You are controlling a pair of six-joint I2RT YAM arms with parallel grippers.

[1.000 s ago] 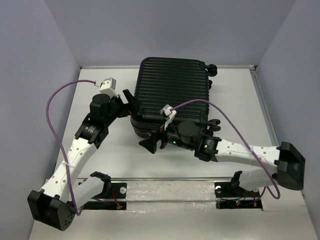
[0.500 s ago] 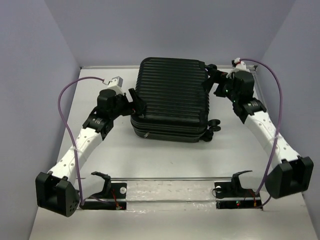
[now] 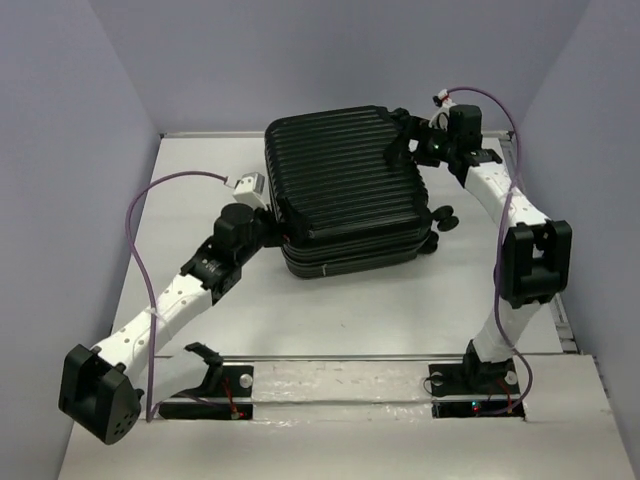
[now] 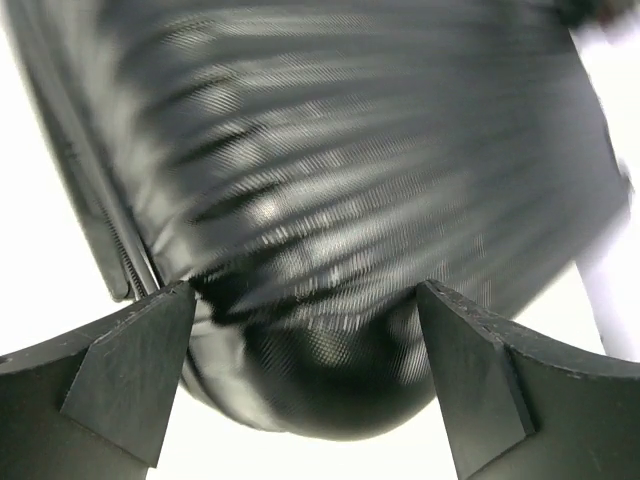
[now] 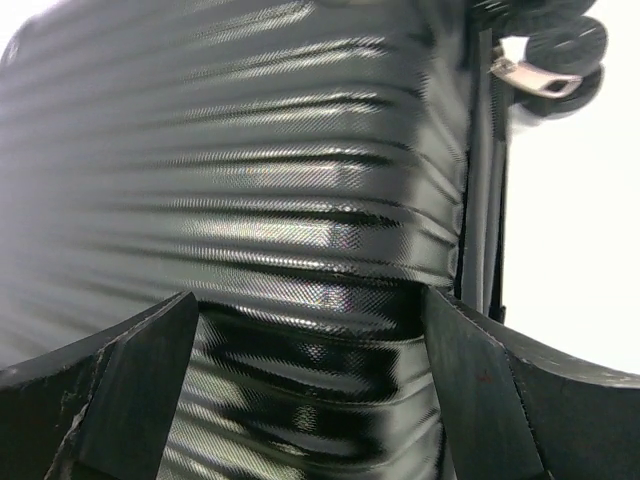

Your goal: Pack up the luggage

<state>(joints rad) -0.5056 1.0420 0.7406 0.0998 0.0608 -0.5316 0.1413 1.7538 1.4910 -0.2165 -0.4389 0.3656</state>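
A black ribbed luggage (image 3: 350, 185) lies closed and flat on the white bench (image 3: 350, 310), toward the far middle, turned slightly askew. Small black wheels (image 3: 443, 218) stick out on its right side.

The left arm reaches in from the near left. Its left gripper (image 3: 272, 226) sits at the luggage's near-left corner with its jaws spread wide. In the left wrist view the two fingers (image 4: 135, 375) straddle that rounded corner, with the shell between them but no grip on it.

The right arm stretches up along the right side. Its right gripper (image 3: 405, 140) is at the far-right corner, on top of the shell, also spread wide. In the right wrist view its fingers (image 5: 140, 385) flank the ribbed shell and hold nothing.
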